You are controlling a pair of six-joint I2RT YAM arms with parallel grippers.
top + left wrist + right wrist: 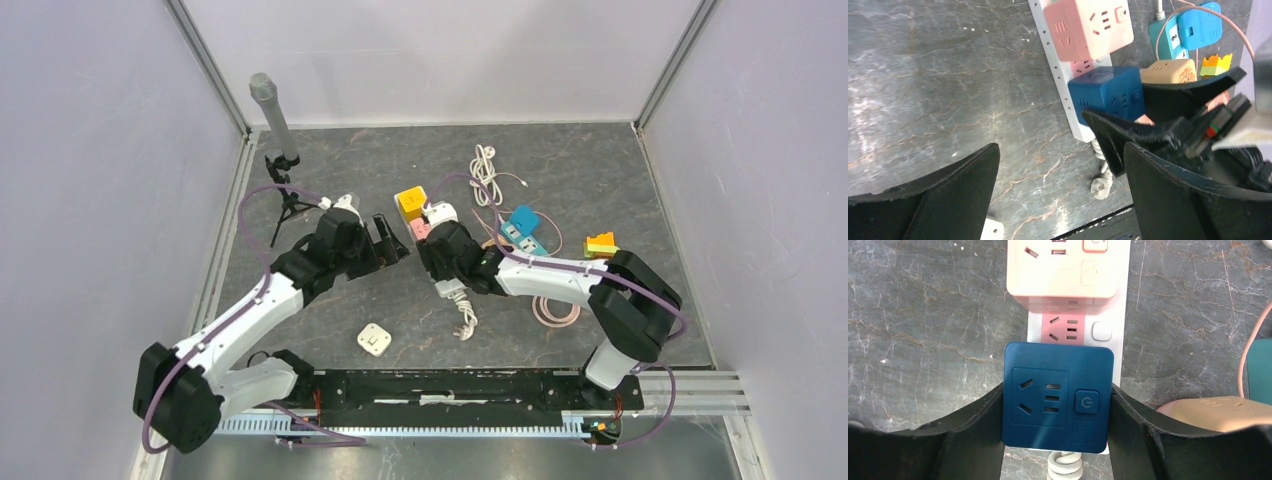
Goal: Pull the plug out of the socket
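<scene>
Right end effector [1057, 388] grips blue plug [1048, 365] bearing power-symbol button [1087, 401]; left end effector [1062, 146] open.

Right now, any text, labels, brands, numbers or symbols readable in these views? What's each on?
Words, brands, numbers: none readable.
Power symbol (circle with a bar): on the square button of the dark blue plastic cube adapter.
Embossed mark below that button: too blurred to read.
Button marks on the pale pink plastic cube adapter and the white plastic power strip: too faint to read.
</scene>
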